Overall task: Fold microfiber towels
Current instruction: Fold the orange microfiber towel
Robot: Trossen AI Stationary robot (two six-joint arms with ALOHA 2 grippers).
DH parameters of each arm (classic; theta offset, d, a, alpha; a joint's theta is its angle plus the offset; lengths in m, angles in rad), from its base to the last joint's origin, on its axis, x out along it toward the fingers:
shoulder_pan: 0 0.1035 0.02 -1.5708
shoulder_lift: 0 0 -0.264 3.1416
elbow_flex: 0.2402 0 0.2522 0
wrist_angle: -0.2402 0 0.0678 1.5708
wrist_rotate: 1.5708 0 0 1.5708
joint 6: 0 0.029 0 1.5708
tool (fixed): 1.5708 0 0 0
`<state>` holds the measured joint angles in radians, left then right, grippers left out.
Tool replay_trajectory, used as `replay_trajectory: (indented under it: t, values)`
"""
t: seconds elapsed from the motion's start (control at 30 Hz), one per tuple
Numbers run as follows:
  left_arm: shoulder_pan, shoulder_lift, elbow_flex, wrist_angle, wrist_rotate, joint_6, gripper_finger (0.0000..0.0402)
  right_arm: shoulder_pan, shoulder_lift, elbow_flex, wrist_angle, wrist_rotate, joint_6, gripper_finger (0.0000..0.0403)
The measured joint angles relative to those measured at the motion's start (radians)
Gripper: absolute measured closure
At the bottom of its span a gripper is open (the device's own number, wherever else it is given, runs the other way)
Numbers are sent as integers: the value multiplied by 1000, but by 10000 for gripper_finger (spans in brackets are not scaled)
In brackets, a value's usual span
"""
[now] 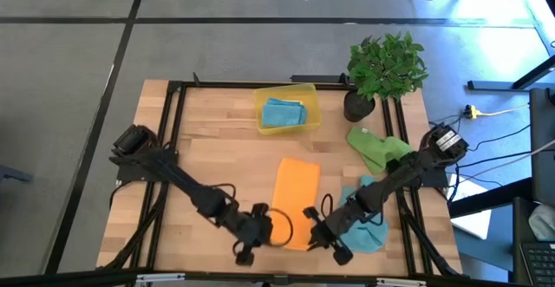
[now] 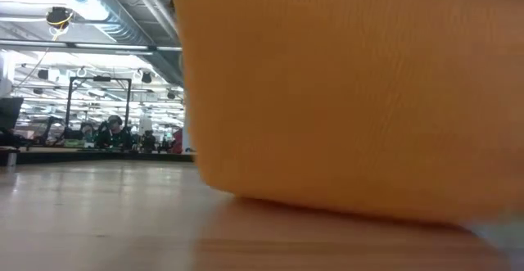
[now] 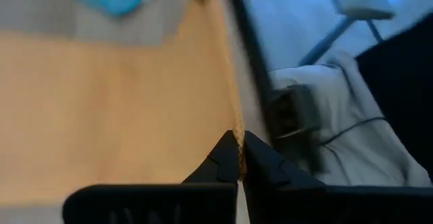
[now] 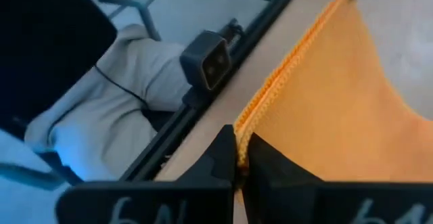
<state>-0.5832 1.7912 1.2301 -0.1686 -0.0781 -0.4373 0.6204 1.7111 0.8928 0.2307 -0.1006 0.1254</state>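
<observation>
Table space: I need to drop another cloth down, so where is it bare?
Bare wood lies on the table left of the orange towel, between the yellow bin and the left arm. The right side is crowded: green towel, teal towel, plant.

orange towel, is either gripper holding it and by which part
Both hold the orange towel. The left gripper and the right gripper are each shut on its stitched edge, at the two corners of its near end.
</observation>
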Motion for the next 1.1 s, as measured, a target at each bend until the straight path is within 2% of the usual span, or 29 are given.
replay_trajectory:
  t: [0.07,0.17,0.23,0.3,0.43,0.67,0.93,1.1]
  values:
    - [-23,0,54,-42,-34,67,401,7,0,27,-47,12,-33,394]
    - [-34,0,107,-144,-120,122,401,7,-1,39,-103,90,-46,394]
    - [-22,0,118,-226,-191,132,401,-4,-1,35,-140,136,-30,394]
    - [8,0,120,-293,-216,136,401,-23,-1,31,-183,177,-18,394]
    - [94,0,110,-354,-215,220,401,-65,-6,11,-228,247,-2,394]
    - [236,-5,110,-346,-213,394,401,-118,-33,-46,-272,363,36,397]
    - [372,-5,85,-320,-206,464,401,-123,-166,-218,-182,525,148,397]
    - [442,-5,20,-219,-111,486,401,-168,-204,-336,-84,535,206,397]
